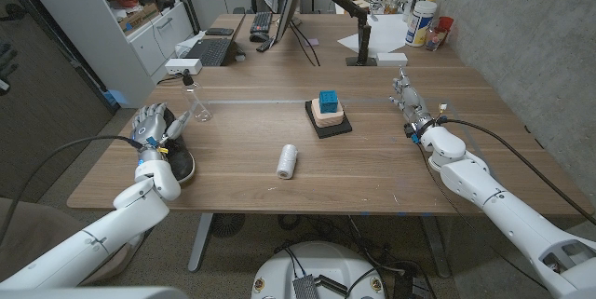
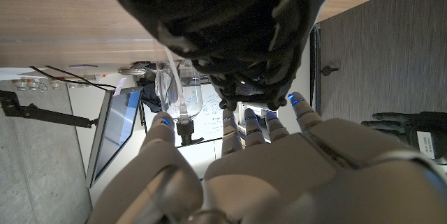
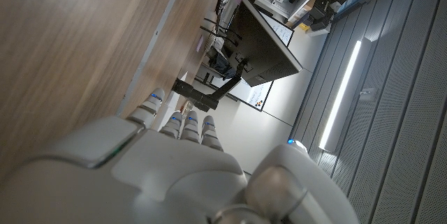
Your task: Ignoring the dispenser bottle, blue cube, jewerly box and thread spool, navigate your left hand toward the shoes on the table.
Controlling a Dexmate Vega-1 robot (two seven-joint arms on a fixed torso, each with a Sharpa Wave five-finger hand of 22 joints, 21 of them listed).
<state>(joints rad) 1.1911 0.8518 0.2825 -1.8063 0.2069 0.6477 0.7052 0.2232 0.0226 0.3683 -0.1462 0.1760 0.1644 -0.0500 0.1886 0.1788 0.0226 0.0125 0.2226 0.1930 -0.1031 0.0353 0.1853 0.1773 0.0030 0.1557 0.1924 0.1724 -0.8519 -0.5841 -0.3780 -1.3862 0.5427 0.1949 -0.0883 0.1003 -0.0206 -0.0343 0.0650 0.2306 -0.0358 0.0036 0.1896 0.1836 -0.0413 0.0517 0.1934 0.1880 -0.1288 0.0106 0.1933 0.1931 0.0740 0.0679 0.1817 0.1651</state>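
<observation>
Left hand (image 1: 154, 127) sits at the near left edge of the table (image 1: 372, 183), fingers apart and grasping nothing, directly over the dark shoe (image 1: 177, 162), which lies just beside the wrist and partly under the palm. From the left wrist view the fingers (image 2: 248, 128) reach up to the shoe (image 2: 223, 35), with the fingertips at or very near its laced upper; contact cannot be confirmed. Behind the shoe stands the clear bottle (image 1: 196, 103), near but apart from the hand. Spool (image 1: 287, 161) lies on its side at mid-table, well apart from the shoe. Cube (image 1: 328, 101) rests on top of the box (image 1: 329, 118) further back. Right hand (image 1: 407, 97) waits at the right side of the table, fingers extended and holding nothing. Judged step: the approach is at or near its end, the hand having effectively arrived at the target. Next move calls for, at most, a small lowering onto the shoe, keeping clear of the bottle beyond the fingertips.
</observation>
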